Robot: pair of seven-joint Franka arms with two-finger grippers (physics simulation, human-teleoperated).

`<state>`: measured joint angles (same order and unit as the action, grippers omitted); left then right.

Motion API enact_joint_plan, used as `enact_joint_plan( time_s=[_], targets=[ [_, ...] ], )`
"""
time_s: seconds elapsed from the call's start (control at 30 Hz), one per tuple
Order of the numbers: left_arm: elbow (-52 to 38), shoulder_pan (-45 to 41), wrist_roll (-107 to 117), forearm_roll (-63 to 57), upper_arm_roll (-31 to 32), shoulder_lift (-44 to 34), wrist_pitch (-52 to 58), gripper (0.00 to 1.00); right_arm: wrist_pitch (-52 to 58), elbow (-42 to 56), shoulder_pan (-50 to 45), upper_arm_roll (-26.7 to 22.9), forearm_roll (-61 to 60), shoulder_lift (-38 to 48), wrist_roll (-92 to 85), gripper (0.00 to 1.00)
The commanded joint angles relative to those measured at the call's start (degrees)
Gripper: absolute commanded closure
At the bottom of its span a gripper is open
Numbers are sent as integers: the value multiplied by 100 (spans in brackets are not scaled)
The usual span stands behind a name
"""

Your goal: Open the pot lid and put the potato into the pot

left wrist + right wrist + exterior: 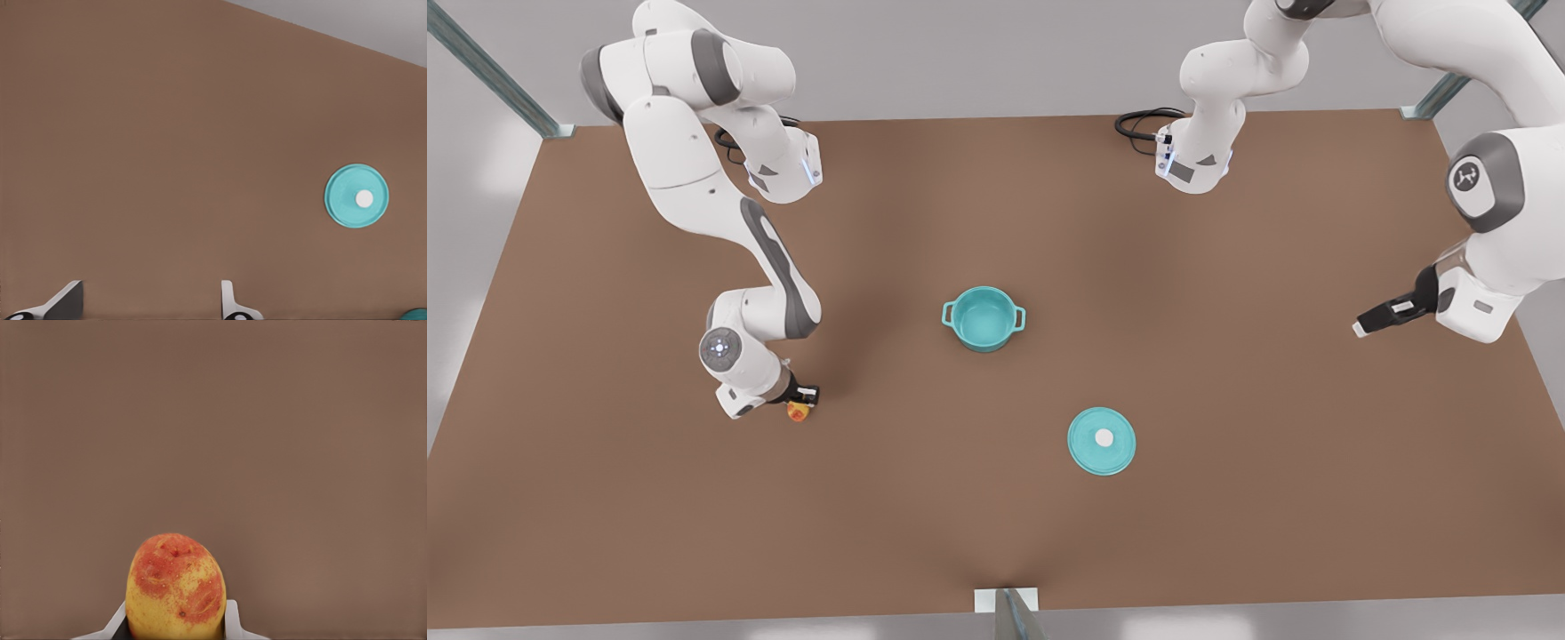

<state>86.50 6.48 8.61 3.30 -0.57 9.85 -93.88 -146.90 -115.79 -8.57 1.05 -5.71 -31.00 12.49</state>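
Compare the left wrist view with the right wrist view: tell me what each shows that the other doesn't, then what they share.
Left wrist view alone: the lid lying flat on the table, knob up, a sliver of the pot at the picture's edge, and the left gripper with its fingers spread apart and nothing between them.

Right wrist view alone: the potato, yellow with red patches, held between the fingers of the right gripper.

Both: the bare brown table and their own gripper's fingertips.
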Motion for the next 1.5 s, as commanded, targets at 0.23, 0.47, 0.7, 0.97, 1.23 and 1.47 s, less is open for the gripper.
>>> enact_joint_plan(
  time_s=[0.23,0.47,0.7,0.97,1.23,1.47],
  targets=[
    [-1,-7,-1019,4,-13,-9,54,0,645,82,-250,53,88,754,25,51],
    [-1,-7,-1019,4,-5,-9,54,0,856,232,-487,562,97,1105,25,53],
    [-10,-7,-1011,-5,-13,-9,54,0,856,276,-496,1380,299,1228,60,53],
    [-10,-7,-1011,-5,-4,-9,63,0,838,750,-1287,1618,334,1070,69,53],
    [-1,-7,-1011,-5,-4,-18,72,0,751,979,-2236,1609,316,472,271,55],
    [-1,-7,-1011,4,-4,-27,80,0,724,1383,-2456,1565,782,-257,728,55]
  ],
)
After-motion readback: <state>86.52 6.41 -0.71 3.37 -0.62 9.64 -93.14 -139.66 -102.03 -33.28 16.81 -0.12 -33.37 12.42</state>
